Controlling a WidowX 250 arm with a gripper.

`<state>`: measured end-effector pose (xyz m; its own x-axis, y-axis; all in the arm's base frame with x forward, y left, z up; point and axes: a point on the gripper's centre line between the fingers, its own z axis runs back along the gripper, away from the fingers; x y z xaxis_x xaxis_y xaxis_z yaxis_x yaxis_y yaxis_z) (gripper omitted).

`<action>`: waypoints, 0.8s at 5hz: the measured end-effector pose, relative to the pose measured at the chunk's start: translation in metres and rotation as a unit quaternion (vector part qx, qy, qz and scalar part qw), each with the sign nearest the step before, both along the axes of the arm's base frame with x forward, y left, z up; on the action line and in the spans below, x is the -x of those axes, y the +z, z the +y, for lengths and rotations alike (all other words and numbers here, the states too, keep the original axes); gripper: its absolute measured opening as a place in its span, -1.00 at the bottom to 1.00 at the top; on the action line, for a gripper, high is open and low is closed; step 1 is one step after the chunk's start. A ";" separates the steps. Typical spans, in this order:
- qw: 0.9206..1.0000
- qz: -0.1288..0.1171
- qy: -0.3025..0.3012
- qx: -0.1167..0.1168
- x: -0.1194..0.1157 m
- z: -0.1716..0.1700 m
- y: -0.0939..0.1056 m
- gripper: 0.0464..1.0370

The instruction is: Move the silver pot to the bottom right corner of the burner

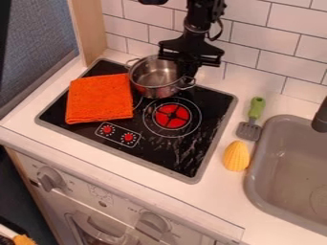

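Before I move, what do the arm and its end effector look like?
The arm is black, with blocky joints and a dark cable looping out beside it. The end effector is black too, with a flared body and a wide crossbar with notched ends. No coloured markings stand out on either.

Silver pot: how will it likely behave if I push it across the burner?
The pot looks rigid and shiny, so it may slide easily on the glossy stove. Its wide, low shape suggests little tipping.
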<state>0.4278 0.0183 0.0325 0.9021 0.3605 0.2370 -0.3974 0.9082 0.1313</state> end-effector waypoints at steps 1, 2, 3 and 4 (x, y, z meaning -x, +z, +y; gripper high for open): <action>0.999 -0.031 -0.008 -0.010 0.002 -0.010 0.035 -0.92; 0.999 -0.044 -0.013 -0.008 0.014 -0.019 0.055 -0.92; 0.997 -0.062 -0.035 -0.004 0.035 -0.045 0.077 -0.92; 0.996 -0.060 -0.064 -0.011 0.065 -0.072 0.082 -0.92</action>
